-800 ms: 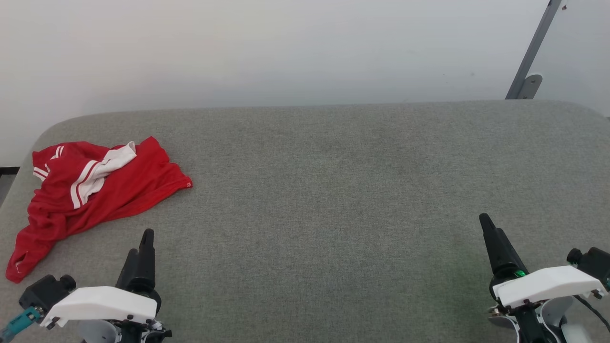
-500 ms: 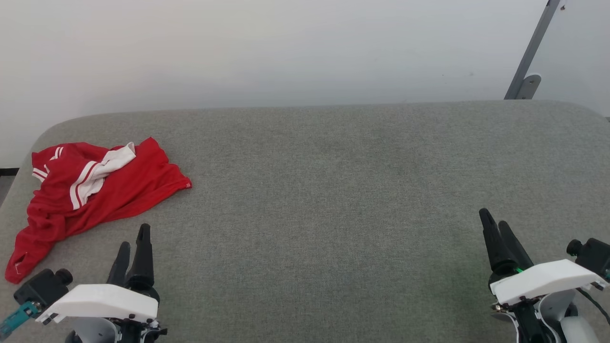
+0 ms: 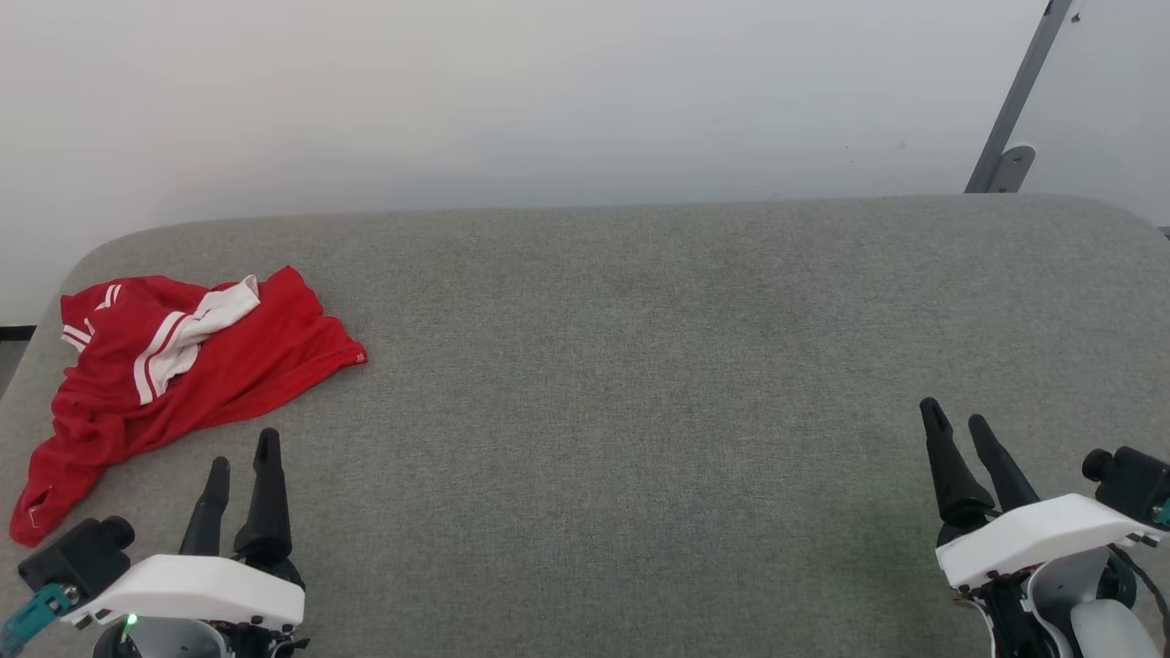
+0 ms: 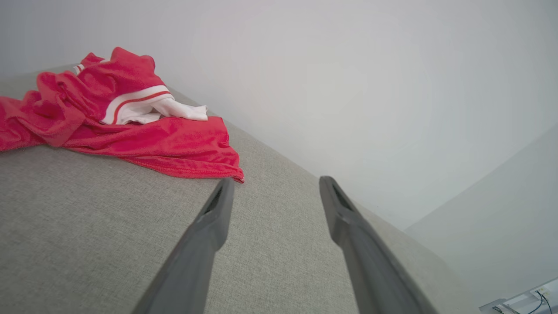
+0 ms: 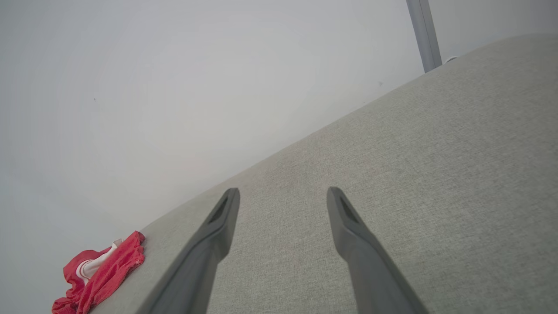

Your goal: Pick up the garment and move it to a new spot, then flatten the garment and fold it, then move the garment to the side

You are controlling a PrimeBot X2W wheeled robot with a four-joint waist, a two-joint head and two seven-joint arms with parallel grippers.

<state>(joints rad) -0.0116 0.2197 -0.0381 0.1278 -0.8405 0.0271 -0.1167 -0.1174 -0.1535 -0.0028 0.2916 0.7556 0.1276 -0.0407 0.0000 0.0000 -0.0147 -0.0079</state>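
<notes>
Head view: finds the bright red fabric shirt with white sleeve ends [image 3: 183,366] crumpled at the far left of the grey fabric-covered worktop [image 3: 640,366], untouched. Shows the left gripper [image 3: 242,448] spread near it, the right gripper [image 3: 953,411] spread well apart. Left wrist view: looks onto the near hem. Right wrist view: catches the shirt far off. Looks like the pick-up step, not yet begun; calls for reaching forward-left and pinching cloth.

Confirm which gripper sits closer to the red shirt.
The left gripper: it sits just short of the garment at the left end of the grey surface. The right gripper is at the far right end, well apart from it.
</notes>
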